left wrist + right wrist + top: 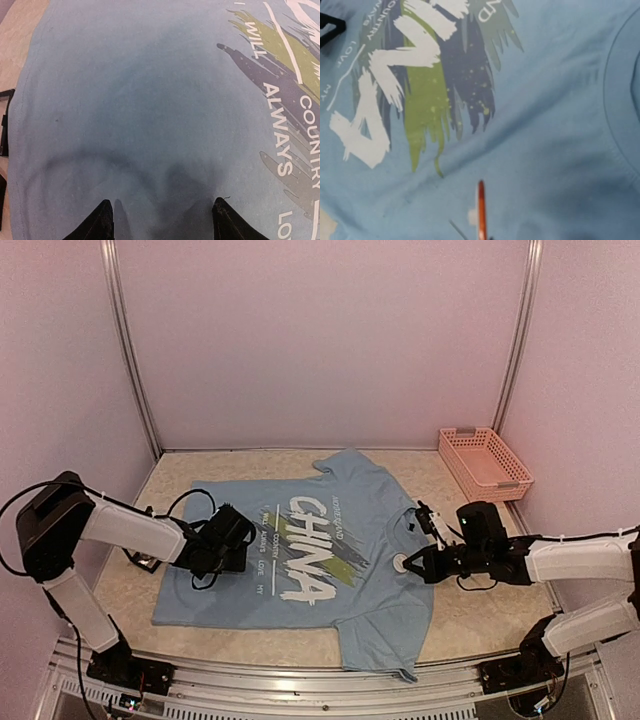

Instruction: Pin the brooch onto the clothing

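One T-shirt reads "CHINA", "WILL ALWAYS"; right hand pinches brooch.

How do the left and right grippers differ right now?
The left gripper is open and empty; the right gripper is shut, apparently pinching the brooch. The left gripper hangs over the plain hem end of the shirt, beside the small lettering; the right gripper sits near the collar. Both are low over the shirt, pointing toward each other.
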`<state>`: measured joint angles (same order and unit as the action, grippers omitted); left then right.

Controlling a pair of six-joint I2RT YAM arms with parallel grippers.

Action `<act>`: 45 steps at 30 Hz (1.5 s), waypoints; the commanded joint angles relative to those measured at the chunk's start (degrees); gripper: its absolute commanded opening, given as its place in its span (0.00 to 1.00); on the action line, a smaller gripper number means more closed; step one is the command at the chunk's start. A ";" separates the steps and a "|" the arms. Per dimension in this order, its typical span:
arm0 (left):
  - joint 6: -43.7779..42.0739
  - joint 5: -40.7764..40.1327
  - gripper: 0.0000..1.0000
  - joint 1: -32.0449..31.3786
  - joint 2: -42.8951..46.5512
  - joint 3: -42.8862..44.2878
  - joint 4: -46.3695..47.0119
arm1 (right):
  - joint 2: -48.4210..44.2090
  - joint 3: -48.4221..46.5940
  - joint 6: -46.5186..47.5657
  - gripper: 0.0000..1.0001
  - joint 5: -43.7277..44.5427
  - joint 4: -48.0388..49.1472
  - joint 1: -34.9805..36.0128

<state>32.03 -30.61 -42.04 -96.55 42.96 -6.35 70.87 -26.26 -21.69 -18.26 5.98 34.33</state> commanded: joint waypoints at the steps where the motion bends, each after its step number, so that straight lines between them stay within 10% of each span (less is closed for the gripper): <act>1: -10.66 -3.48 0.65 -6.86 4.89 1.25 6.27 | -2.61 1.07 0.87 0.00 -1.50 2.54 -0.70; 11: -30.38 22.10 0.66 -22.52 -13.35 23.68 12.39 | -3.67 -0.02 2.33 0.00 0.41 1.48 -1.06; 36: -30.17 22.63 0.45 -23.11 -30.12 33.98 10.35 | -3.86 -0.92 1.81 0.00 -1.09 2.12 -1.80; 45: -29.77 27.37 0.04 -22.86 -28.93 28.17 18.72 | -2.63 -1.52 3.34 0.00 -0.16 1.69 -2.24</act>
<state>2.46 -6.76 -64.90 -125.25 75.66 7.97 68.05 -26.35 -19.75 -19.22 7.18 33.19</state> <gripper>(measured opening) 0.062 0.006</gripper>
